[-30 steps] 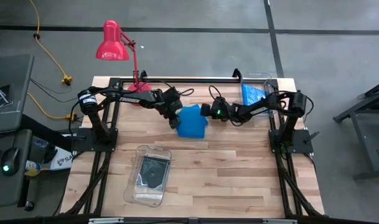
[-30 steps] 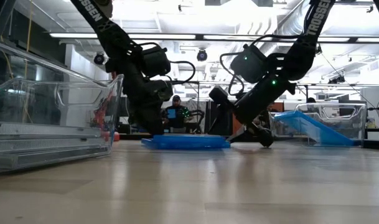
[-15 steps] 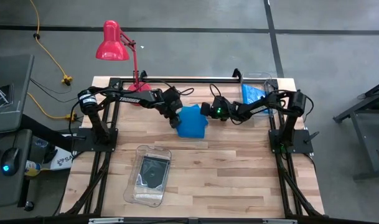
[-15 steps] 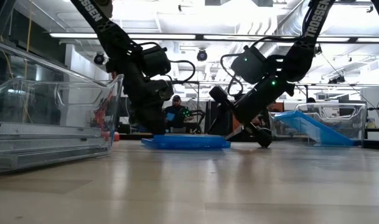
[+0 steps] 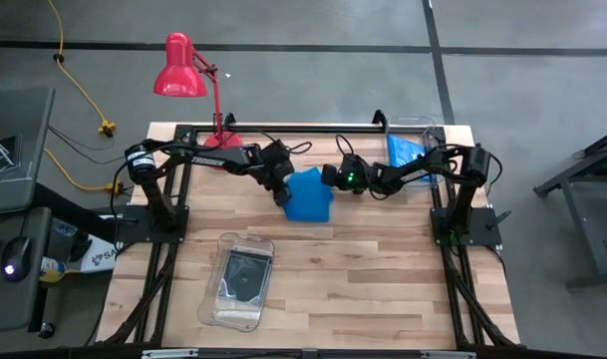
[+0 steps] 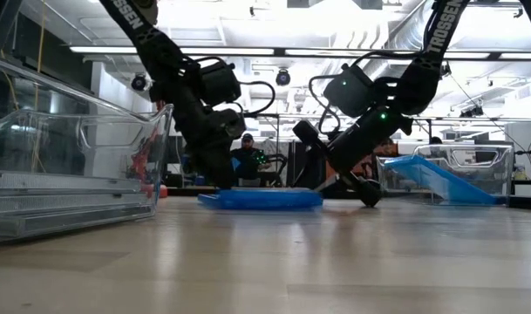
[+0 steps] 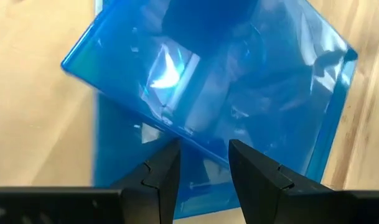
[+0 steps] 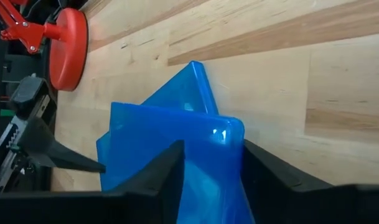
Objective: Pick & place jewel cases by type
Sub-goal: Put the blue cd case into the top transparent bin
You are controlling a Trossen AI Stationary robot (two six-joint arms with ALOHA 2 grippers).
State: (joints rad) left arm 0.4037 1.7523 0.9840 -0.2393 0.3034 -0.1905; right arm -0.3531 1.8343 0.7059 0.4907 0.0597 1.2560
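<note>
Nearest the table's front edge lies a clear bin (image 5: 241,280) holding a dark jewel case (image 5: 245,272), well apart from both arms.

Farther back, at mid-table, sits a stack of blue jewel cases (image 5: 308,195), flat on the wood, the top one skewed against the one beneath. The left gripper (image 5: 280,189) is down at the stack's left edge; in its wrist view the two fingers (image 7: 161,177) stand a narrow gap apart, just over the top case's edge (image 7: 201,93), and whether they pinch it I cannot tell. The right gripper (image 5: 331,177) is at the stack's right corner; its fingers (image 8: 167,168) straddle the blue stack (image 8: 170,146) with a moderate gap, the case's edge between them; contact is unclear.

At the far right corner a second clear bin (image 5: 411,146) holds more blue cases (image 5: 403,152). A red desk lamp (image 5: 183,72) stands at the far left edge
</note>
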